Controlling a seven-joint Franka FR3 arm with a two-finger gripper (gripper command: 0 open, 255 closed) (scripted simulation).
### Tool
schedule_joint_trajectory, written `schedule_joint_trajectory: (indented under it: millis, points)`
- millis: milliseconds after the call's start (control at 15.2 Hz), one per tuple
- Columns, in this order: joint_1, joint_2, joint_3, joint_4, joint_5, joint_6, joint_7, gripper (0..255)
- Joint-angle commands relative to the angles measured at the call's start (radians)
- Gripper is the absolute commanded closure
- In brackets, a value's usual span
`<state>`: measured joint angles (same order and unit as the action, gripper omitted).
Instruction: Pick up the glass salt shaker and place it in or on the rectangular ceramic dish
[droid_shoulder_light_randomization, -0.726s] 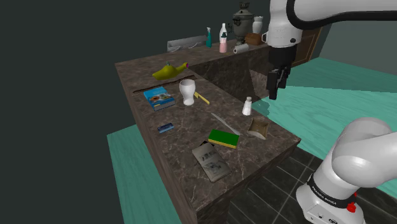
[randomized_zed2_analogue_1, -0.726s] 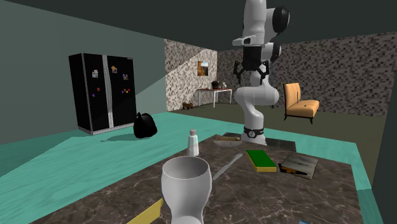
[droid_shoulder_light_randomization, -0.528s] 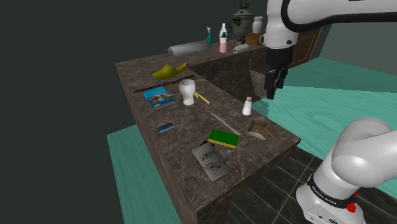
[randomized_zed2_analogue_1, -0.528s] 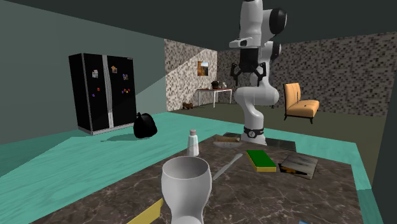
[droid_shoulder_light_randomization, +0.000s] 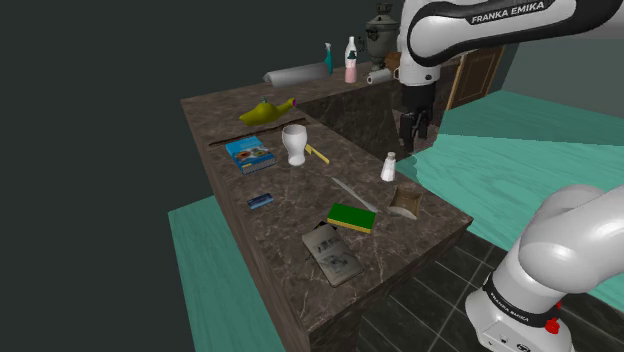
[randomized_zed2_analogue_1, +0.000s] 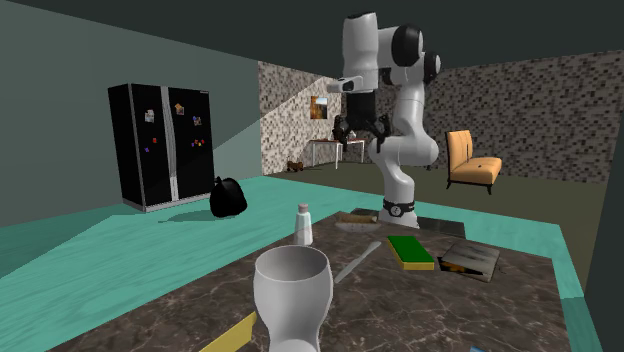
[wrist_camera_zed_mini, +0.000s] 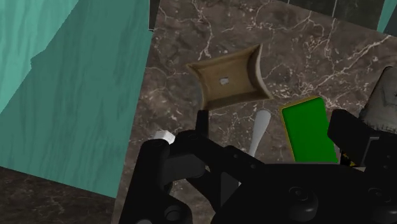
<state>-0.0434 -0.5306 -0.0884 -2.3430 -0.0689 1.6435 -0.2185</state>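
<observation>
While the white arm is being held across the upper right of the shoulder view, the black gripper (droid_shoulder_light_randomization: 411, 143) is being pointed downward above the salt shaker (droid_shoulder_light_randomization: 388, 167) and slightly to its right, clear of it, with its fingers being held apart and nothing being clasped between them. The shaker, white with a pale cap, is being shown upright on the dark marble counter (droid_shoulder_light_randomization: 290, 262), right of the frame's centre. Just below it, near but not touching, the brown rectangular dish (droid_shoulder_light_randomization: 404, 201) is being shown. A grey knife (droid_shoulder_light_randomization: 352, 190) and a green sponge (droid_shoulder_light_randomization: 352, 217) are being shown left of the dish, and a white goblet (droid_shoulder_light_randomization: 294, 144) is being shown upper left of the shaker.
</observation>
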Motion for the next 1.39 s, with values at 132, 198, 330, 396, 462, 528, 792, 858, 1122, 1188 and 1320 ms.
schedule_joint_trajectory:
  millis: [132, 198, 330, 396, 462, 528, 792, 858, 1122, 1188, 1320]
  points:
    - [-0.017, 0.141, -0.052, 0.043, -0.010, 0.085, -0.058, 0]
    - [-0.020, 0.178, -0.064, 0.060, -0.009, 0.102, -0.073, 0]
    - [-0.027, 0.254, -0.087, 0.096, -0.005, 0.134, -0.103, 0]
    - [-0.031, 0.292, -0.098, 0.116, -0.002, 0.148, -0.119, 0]
    - [-0.035, 0.330, -0.108, 0.138, 0.002, 0.161, -0.134, 0]
    - [-0.039, 0.370, -0.117, 0.160, 0.008, 0.173, -0.150, 0]
    - [-0.058, 0.529, -0.149, 0.264, 0.039, 0.210, -0.214, 0]
    - [-0.064, 0.570, -0.155, 0.293, 0.048, 0.216, -0.230, 0]
    - [-0.072, 0.615, -0.160, 0.300, 0.059, 0.248, -0.246, 0]
    - [-0.073, 0.617, -0.160, 0.289, 0.060, 0.261, -0.247, 0]
    - [-0.073, 0.621, -0.160, 0.267, 0.061, 0.288, -0.248, 0]
